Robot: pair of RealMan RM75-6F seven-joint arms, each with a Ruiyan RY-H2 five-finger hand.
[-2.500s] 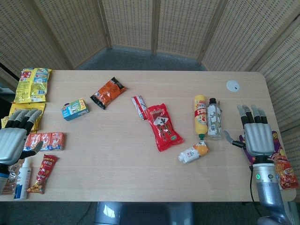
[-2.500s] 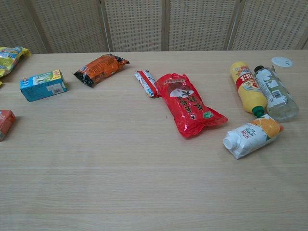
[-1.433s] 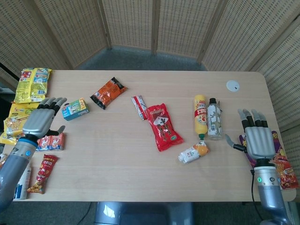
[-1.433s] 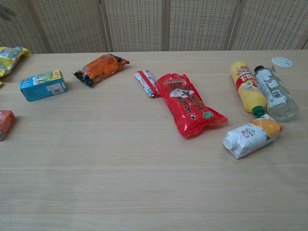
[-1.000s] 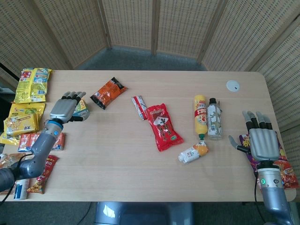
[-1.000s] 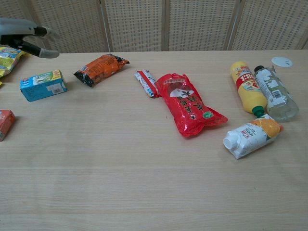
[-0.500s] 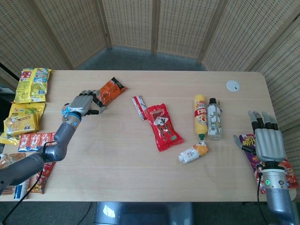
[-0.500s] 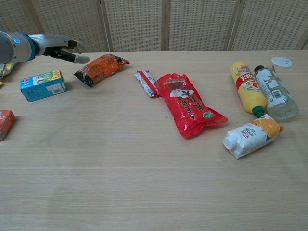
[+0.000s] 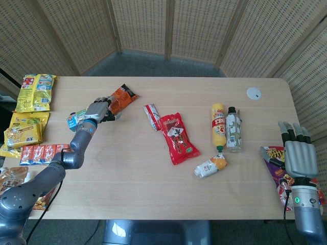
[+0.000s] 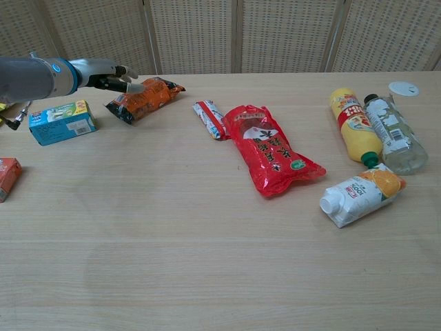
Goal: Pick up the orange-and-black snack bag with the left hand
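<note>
The orange-and-black snack bag [image 9: 121, 96] [image 10: 146, 96] lies flat at the back left of the table. My left hand [image 9: 98, 109] [image 10: 110, 76] is down at the bag's near-left black end with its fingers spread and nothing in it. In the chest view its fingertips [image 10: 133, 87] overlap the bag; whether they touch it I cannot tell. My right hand [image 9: 300, 156] stays open, fingers up, above the table's right edge; the chest view does not show it.
A blue-green carton [image 10: 62, 122] lies just left of the bag. A small red-white packet [image 9: 151, 116], a big red bag [image 9: 177, 137], yellow and clear bottles [image 9: 218, 122], a juice carton [image 9: 210, 166] lie mid-table. Snack packs [image 9: 34, 92] line the left edge.
My left arm has swung from the table's left edge rightward and back, bringing the hand down to the bag's near end. The right hand has drifted right, above the edge.
</note>
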